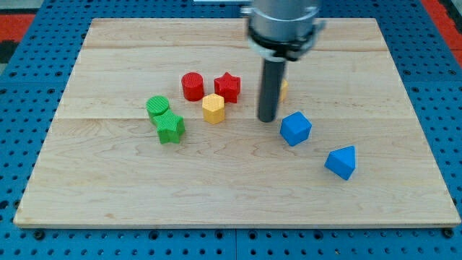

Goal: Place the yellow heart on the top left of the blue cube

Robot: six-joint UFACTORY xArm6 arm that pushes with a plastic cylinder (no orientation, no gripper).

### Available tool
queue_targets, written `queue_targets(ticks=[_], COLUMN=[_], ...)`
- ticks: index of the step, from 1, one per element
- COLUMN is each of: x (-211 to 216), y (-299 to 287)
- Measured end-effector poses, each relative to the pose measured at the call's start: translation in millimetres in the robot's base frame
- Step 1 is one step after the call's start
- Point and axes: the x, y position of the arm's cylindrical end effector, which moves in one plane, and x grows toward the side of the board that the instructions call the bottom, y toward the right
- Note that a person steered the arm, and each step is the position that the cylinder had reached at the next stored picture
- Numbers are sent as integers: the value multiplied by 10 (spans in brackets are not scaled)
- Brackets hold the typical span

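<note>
The blue cube [295,128] sits right of the board's middle. A yellow block, probably the yellow heart [284,89], shows only as a sliver behind the rod, up and left of the cube. My tip [267,119] rests on the board just left of the blue cube and just below that yellow sliver. The rod hides most of the heart, so I cannot tell if the tip touches it.
A yellow hexagonal block [213,108] lies left of my tip. A red star [227,87] and a red cylinder [192,86] lie above it. A green cylinder [157,107] and a green star [170,128] sit further left. A blue triangular block [341,162] lies at the lower right. The wooden board [108,188] rests on a blue pegboard.
</note>
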Motion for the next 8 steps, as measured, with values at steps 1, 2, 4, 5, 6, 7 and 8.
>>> queue_targets(ticks=[1, 2, 4, 5, 6, 7, 8], x=[184, 461, 271, -230, -378, -404, -635], y=[-34, 188, 274, -326, -205, 71, 278])
